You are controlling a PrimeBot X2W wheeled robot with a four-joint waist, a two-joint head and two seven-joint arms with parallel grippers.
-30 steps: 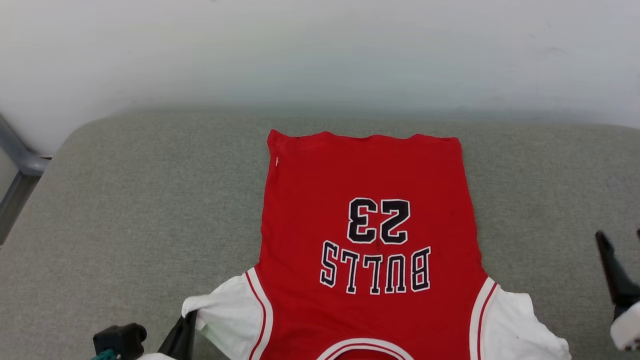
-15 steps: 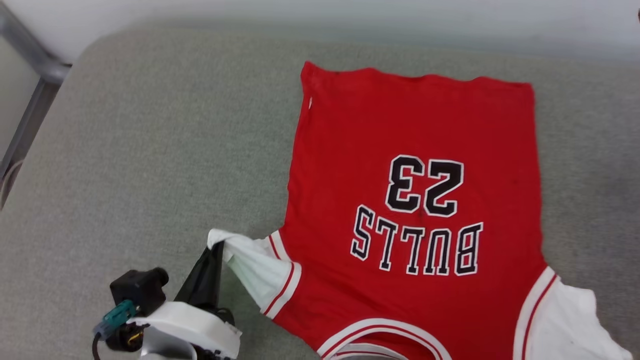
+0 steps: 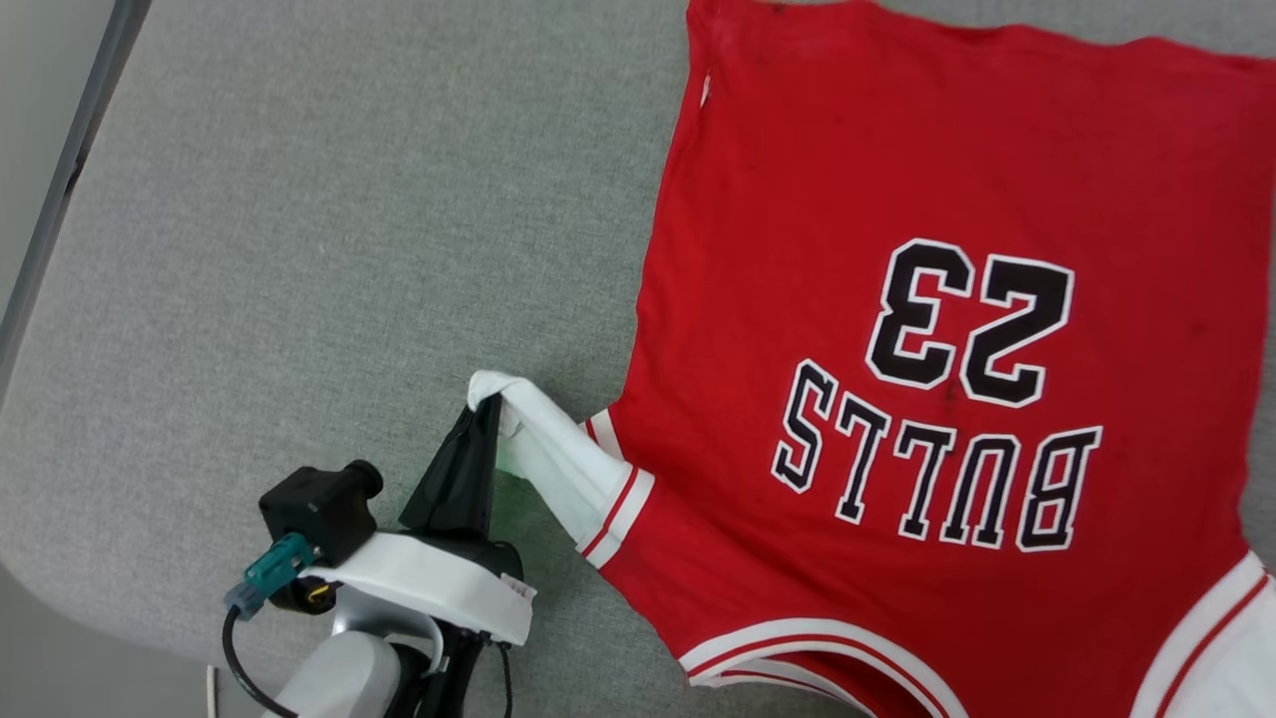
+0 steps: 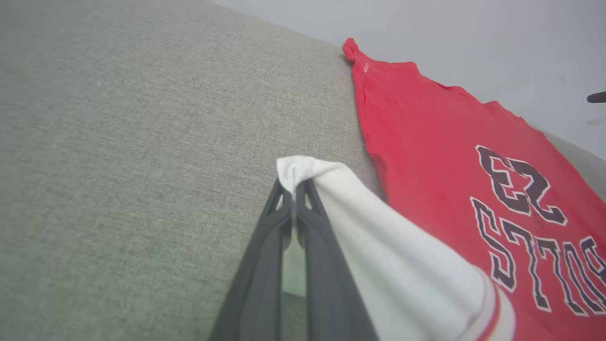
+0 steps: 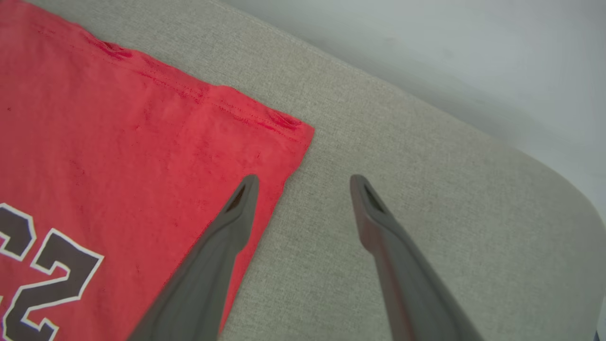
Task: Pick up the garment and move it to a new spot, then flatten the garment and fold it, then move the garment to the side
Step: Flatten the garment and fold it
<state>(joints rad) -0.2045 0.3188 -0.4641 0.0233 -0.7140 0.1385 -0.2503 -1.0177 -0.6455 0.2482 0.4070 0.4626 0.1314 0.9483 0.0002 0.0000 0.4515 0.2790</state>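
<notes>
The garment (image 3: 897, 199), a red jersey with black white-outlined "BULLS 23" lettering, lies spread flat on the grey cushion, collar toward me. My left gripper (image 3: 486, 407) is shut on the tip of its white sleeve (image 3: 553, 459), lifting and folding it toward the body; the left wrist view shows the white cloth (image 4: 378, 246) pinched between the two dark fingers (image 4: 294, 192). My right gripper (image 5: 303, 182) is open above the garment's far hem corner (image 5: 265, 128), one finger over red cloth, the other over bare cushion, nothing between them.
The grey fabric cushion (image 3: 299, 199) extends wide to the left of the garment. A metal frame bar (image 3: 70, 160) runs along its left edge. A pale wall (image 5: 426, 47) rises behind the cushion's far edge.
The head camera has tilted down and shifted, so the whole scene moved up and right. My left gripper has drawn the white sleeve inward, folding it toward the red body.
</notes>
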